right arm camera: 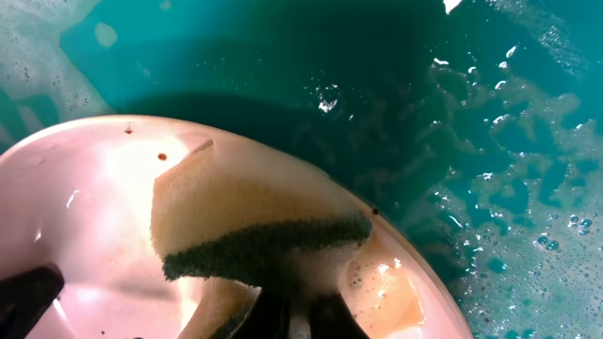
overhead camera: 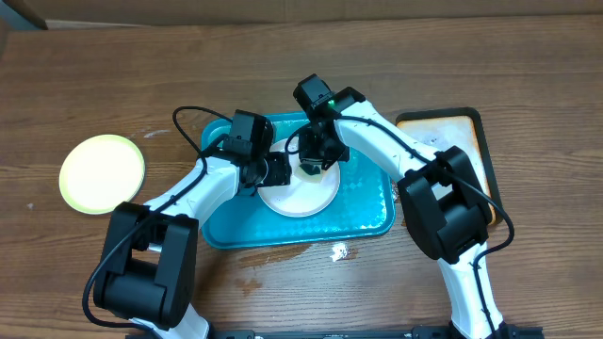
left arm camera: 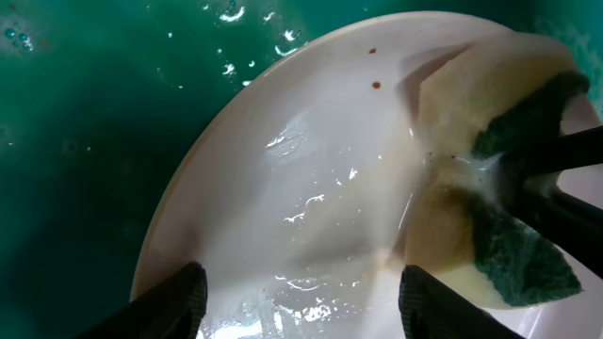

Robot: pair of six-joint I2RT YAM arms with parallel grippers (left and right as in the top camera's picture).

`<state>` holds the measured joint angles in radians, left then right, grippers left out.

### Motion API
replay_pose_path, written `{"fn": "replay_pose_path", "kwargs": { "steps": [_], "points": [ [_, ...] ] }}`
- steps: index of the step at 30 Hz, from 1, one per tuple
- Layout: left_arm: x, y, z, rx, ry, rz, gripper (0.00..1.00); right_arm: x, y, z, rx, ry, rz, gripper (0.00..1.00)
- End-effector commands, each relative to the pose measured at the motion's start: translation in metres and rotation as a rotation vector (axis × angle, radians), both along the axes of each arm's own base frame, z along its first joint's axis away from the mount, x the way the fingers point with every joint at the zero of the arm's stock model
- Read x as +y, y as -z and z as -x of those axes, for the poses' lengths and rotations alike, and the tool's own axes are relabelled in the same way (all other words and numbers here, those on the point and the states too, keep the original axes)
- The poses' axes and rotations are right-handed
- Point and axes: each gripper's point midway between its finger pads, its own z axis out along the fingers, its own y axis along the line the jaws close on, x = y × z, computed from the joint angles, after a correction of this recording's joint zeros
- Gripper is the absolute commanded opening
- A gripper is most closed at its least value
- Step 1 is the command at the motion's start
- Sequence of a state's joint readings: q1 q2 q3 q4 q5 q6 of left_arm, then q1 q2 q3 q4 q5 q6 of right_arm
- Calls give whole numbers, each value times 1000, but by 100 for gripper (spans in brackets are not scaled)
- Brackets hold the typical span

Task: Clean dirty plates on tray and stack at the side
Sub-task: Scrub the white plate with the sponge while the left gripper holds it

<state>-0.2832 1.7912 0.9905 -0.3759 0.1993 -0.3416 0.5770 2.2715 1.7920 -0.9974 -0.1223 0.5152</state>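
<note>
A wet white plate lies on the teal tray, with small brown specks near its rim. My right gripper is shut on a folded yellow sponge with a green scouring side and presses it onto the plate. My left gripper is open, its two fingers spread over the plate's near part at its left side. A pale yellow-green plate lies on the table at far left. No second white plate shows.
A tan black-rimmed tray sits right of the teal tray, partly under my right arm. Soapy water and foam cover the teal tray's base. A small wet patch lies on the wooden table in front of the tray.
</note>
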Motion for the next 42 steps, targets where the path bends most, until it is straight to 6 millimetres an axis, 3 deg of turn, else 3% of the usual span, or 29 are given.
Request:
{"fn": "replay_pose_path", "kwargs": {
  "steps": [1, 7, 13, 16, 18, 21, 24, 28, 29, 31, 32, 39, 40, 42],
  "points": [
    [5, 28, 21, 109, -23, -11, 69, -23, 30, 6, 61, 27, 74, 4],
    [2, -2, 11, 47, -22, 8, 62, -23, 30, 5, 57, 29, 71, 4],
    [1, -47, 1, -40, -24, 22, 66, -22, 30, 4, 53, 29, 69, 4],
    [10, -56, 1, -48, -59, -21, 65, -22, 30, 4, 54, 29, 69, 4],
    [20, -53, 6, -26, -98, -61, 59, -22, 30, 4, 54, 29, 69, 4],
    [31, -46, 15, 18, -128, -116, 61, -22, 30, 4, 53, 29, 70, 4],
    [45, -40, 23, 58, -181, -181, 65, -22, 30, 3, 51, 29, 68, 4],
    [48, -34, 27, 81, -186, -198, 70, -22, 30, 3, 52, 29, 69, 4],
    [47, -32, 26, 85, -186, -199, 68, -22, 30, 3, 52, 29, 69, 4],
    [46, -27, 25, 94, -196, -193, 49, -22, 30, 4, 54, 29, 70, 4],
    [46, -25, 25, 99, -198, -193, 44, -23, 30, 4, 55, 29, 71, 4],
    [43, 10, 32, 203, -228, -190, 56, -27, 30, 6, 68, 34, 79, 4],
    [41, 16, 33, 217, -224, -184, 54, -27, 30, 6, 70, 34, 80, 4],
    [37, 22, 34, 236, -217, -167, 30, -27, 30, 7, 73, 34, 82, 4]
  ]
}}
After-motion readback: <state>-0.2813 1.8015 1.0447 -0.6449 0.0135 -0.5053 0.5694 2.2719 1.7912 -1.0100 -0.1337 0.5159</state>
